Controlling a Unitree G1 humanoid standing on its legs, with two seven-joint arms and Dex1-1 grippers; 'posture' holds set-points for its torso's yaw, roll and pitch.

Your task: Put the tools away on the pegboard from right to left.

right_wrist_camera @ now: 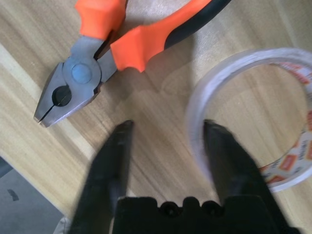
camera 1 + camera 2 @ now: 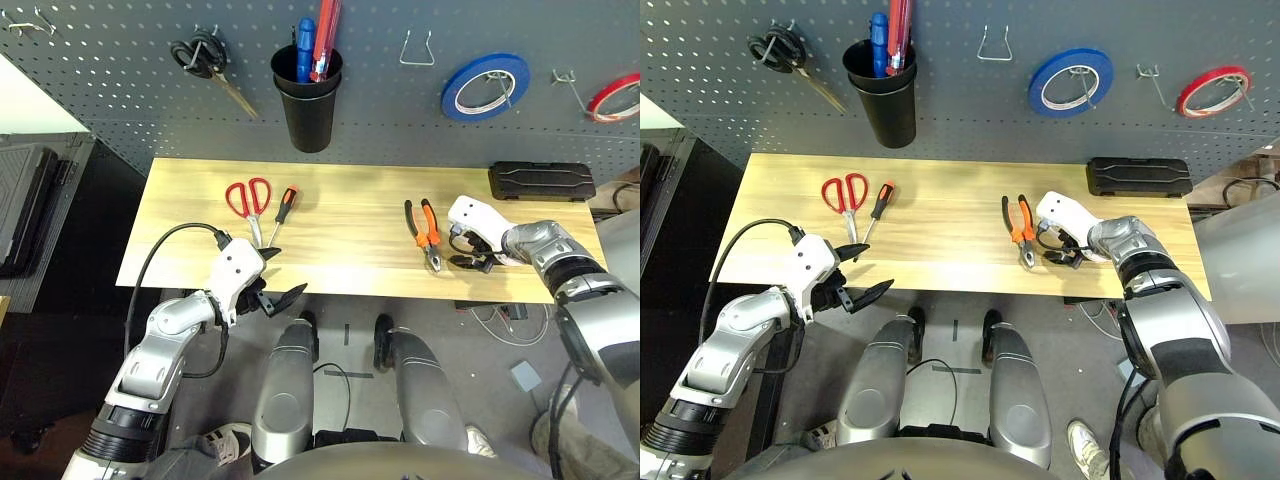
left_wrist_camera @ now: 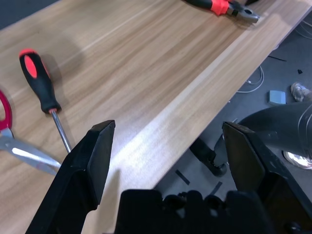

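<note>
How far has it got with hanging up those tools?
Barely started. All four tools are on the table. The right gripper straddles the tape roll's rim, fingers apart. Pliers, screwdriver and red scissors lie untouched; the left gripper hangs open.

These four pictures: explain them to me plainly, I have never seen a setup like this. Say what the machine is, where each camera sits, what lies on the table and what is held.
A humanoid robot stands at a wooden table. Two pictures come from its head, looking down; the other two from cameras on its wrists. Behind hangs the pegboard with hooks and a black cup.

On the table lie red-handled scissors, a screwdriver, pliers, a clear tape roll and a black case.

The left gripper is open over the table's near edge, holding nothing. The right gripper has one finger inside the tape roll and one outside; it has not gripped it yet.
</note>
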